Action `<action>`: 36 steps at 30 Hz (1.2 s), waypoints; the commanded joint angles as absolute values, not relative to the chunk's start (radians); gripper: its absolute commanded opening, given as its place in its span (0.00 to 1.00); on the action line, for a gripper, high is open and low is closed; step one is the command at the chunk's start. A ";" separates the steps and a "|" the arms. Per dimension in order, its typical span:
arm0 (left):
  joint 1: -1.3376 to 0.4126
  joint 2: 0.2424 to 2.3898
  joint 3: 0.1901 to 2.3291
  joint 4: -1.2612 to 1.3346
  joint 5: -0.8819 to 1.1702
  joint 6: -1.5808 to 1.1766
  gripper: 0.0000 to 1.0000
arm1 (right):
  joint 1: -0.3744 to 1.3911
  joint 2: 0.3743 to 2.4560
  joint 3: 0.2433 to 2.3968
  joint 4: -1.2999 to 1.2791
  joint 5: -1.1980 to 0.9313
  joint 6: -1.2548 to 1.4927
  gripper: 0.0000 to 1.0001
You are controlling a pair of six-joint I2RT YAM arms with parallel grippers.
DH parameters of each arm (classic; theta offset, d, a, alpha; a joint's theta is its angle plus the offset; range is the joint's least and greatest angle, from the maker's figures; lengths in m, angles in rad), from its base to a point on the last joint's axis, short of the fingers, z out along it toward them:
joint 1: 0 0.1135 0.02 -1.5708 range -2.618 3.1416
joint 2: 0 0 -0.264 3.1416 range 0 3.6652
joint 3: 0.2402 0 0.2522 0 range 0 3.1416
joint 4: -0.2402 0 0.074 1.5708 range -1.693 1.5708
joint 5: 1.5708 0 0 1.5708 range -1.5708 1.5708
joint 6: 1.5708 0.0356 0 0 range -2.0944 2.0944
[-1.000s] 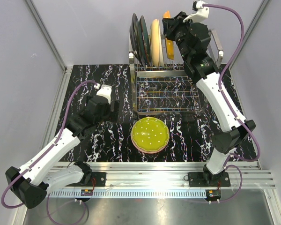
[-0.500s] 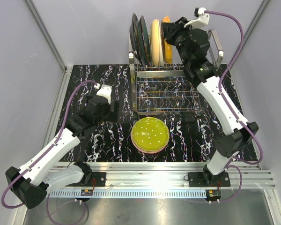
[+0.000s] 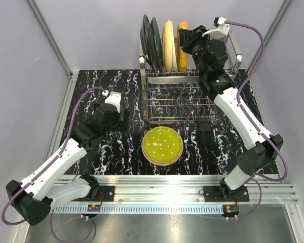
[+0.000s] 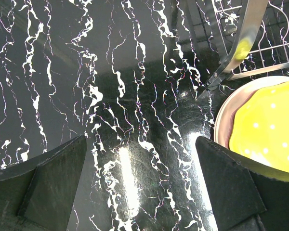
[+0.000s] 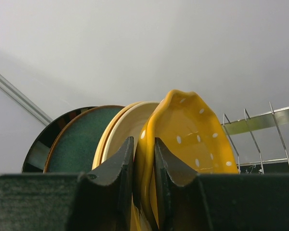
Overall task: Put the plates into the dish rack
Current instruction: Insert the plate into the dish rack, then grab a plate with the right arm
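Bench (image 3: 91, 91) of black marbled stone carries everything, and I take the dish rack (image 3: 180, 101) as my marker for the rest. The rack sits toward the far side, its flat lower tier facing me and its row of upright tines at the back. There the plates stand on edge so that they lean on the wires and not on each other.

At least six are up there: at least three dark plates (image 3: 151, 43) at the rack's left end, two cream plates (image 3: 168, 38) next, then the orange plate (image 3: 183, 48) beside them. Just in front of the rack's near edge the green speckled plate (image 3: 162, 146) lies flat, with a pink plate (image 4: 220, 120) showing as a rim under it (whether more are stacked below I cannot tell).

My right hand (image 5: 143, 144) is above the rack's back row, pinching the top rim of the orange plate, one finger on each face. I judge it is gripped at the top so that the lower edge can drop between tines while the plate hangs upright. Whether it is fully seated I cannot see.

My left hand (image 4: 142, 187) hovers over bare bench off the rack's near left corner, fingers spread wide and holding nothing. It is out of the way there, I think, and close to the waiting stack for the next pick.
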State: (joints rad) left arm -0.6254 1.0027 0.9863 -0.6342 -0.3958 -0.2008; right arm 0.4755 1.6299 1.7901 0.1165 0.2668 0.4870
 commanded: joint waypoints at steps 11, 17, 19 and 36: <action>-0.621 0.991 0.983 -0.592 -0.380 -0.199 0.99 | 0.476 1.503 1.704 0.235 0.290 0.499 0.30; -0.621 0.986 0.983 -0.592 -0.380 -0.198 0.99 | 0.477 1.509 1.703 0.216 0.273 0.502 0.41; -0.621 0.985 0.982 -0.594 -0.380 -0.199 0.99 | 0.476 1.509 1.704 0.210 0.270 0.503 0.44; -0.621 0.979 0.980 -0.594 -0.383 -0.198 0.99 | 0.477 1.468 1.756 0.106 0.233 0.456 0.76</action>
